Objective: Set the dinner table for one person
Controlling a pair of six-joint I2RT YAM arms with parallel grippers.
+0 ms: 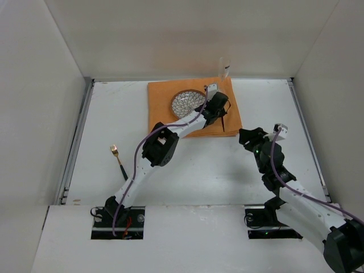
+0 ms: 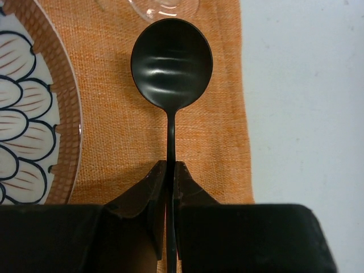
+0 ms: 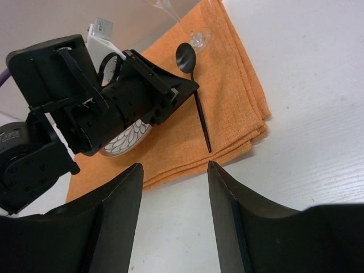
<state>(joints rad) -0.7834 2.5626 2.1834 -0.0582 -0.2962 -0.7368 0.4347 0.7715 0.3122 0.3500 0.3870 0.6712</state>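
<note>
Left wrist view: your left tool point(image 2: 169, 170) grips the black spoon point(image 2: 171, 62) by its handle, long axis pointing straight away, over the orange mat point(image 2: 114, 136), just right of the plate point(image 2: 34, 114). Nearby, the right tool point(image 3: 175, 170) hangs open above the white worktop point(image 3: 307, 114).

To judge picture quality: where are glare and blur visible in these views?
Left wrist view: pale glare bands on the round-bowled black metal spoon, woven orange cloth mat sharp. Right wrist view: the right end effector shows soft-edged near fingers. Top view: even light, faint shadows only.
</note>
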